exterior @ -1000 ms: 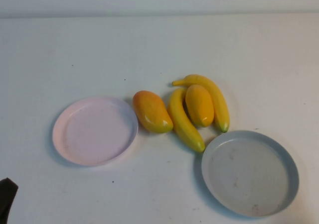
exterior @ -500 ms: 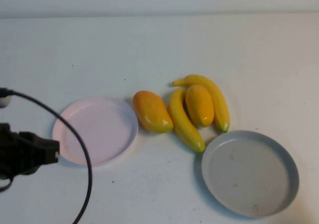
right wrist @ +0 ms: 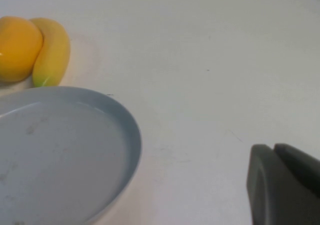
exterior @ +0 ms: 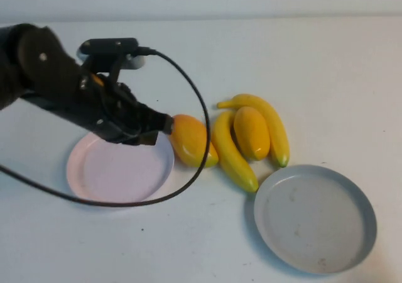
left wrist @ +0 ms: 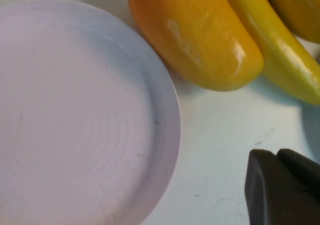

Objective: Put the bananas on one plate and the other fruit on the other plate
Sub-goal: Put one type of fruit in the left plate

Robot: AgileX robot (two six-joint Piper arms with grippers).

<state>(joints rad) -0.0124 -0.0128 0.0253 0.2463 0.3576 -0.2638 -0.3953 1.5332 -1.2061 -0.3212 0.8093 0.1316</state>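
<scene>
Plates sit nearest you on the white worktop (exterior: 326,63): round shallow grey-blue plate (exterior: 315,218) to the right, round pale pink plate (exterior: 119,165) to the left, both holding nothing. Your right hand (right wrist: 285,185), fingers pressed together, hangs just beside the grey-blue plate. Your left hand (exterior: 164,124), also pressed together, hovers over the pink plate's far rim, at the left plump orange-yellow oval fruit (exterior: 190,140). Beyond, two long curved yellow bananas (exterior: 233,151) flank the second oval fruit (exterior: 251,133).
</scene>
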